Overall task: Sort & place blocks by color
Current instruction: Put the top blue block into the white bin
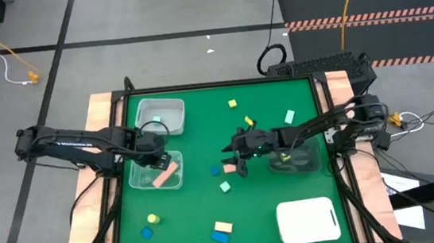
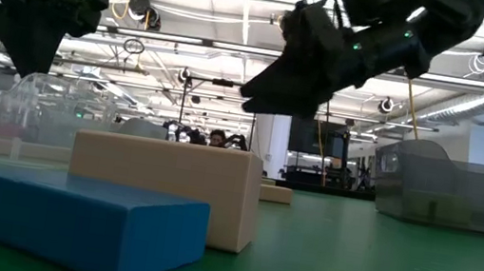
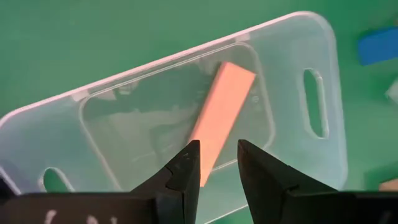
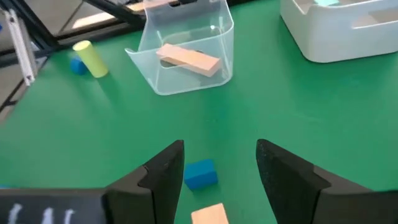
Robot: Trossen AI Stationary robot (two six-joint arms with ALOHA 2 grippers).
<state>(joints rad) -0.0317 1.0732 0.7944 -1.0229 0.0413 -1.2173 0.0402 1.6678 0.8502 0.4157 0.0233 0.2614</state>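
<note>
- Clear plastic bin [image 3: 186, 118] at the table's left side: holds one salmon bar-shaped block [image 3: 221, 112], lying tilted (seen through the wall in the right wrist view [image 4: 188, 58]).
- Left gripper [image 3: 217, 163]: above that bin, fingers slightly parted, nothing between them.
- Right gripper [image 4: 219, 163]: mid-table, fingers spread over a small blue cube [image 4: 199, 173] resting on the green mat, not gripped.
- High view only: a second clear bin [image 1: 160, 115] with a mint-green block in it and a white flat tray [image 1: 307, 220]; other blocks lie scattered.
</note>
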